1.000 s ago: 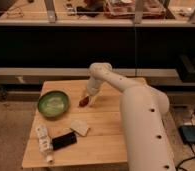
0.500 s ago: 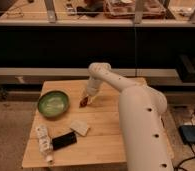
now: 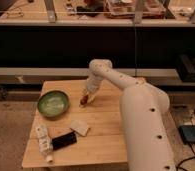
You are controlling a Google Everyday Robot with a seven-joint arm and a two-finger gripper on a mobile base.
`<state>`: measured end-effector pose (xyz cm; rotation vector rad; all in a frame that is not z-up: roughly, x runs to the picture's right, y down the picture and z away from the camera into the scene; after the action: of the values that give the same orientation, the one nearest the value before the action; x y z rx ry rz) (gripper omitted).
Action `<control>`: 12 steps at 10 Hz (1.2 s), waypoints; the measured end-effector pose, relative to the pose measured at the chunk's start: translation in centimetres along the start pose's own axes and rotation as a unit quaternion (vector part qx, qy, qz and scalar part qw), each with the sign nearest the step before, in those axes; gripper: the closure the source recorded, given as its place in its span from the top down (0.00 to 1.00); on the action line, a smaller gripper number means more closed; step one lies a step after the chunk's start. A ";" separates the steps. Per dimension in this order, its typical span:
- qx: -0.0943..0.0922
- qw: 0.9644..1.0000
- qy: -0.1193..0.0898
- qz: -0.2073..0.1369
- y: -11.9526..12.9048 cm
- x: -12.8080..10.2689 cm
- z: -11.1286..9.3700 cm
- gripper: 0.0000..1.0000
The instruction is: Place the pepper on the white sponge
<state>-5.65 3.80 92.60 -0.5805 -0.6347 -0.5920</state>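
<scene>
The claw [image 3: 85, 99] hangs over the middle of the worktop [image 3: 106, 145] with the pepper [image 3: 83, 102] at its tip; its grip cannot be told. A loose hold could drop the glossy pepper short of the white sponge [image 3: 80, 127], which lies nearer.

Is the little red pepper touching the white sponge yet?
Apart. The camera view shows bare wooden table between the small dark red pepper, up at the gripper beside the green bowl, and the flat off-white sponge nearer the front.
</scene>
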 end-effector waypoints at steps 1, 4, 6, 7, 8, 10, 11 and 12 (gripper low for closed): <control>0.001 1.000 -0.001 -0.009 0.1 -0.5 -1.0 0.32; -0.007 0.999 -0.008 -0.043 1.9 -3.2 -3.4 0.32; -0.013 0.998 -0.014 -0.056 3.4 -4.8 -4.2 0.32; -0.016 0.998 -0.020 -0.063 4.4 -6.0 -4.6 0.32; -0.019 0.997 -0.026 -0.076 5.6 -7.5 -5.0 0.32; -0.024 0.994 -0.033 -0.102 7.4 -10.1 -5.4 0.32; -0.027 0.992 -0.035 -0.114 8.1 -11.3 -5.5 0.32; -0.033 0.990 -0.037 -0.132 9.1 -12.9 -5.4 0.32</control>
<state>-6.07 10.66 77.40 -0.5862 -0.7711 -0.8444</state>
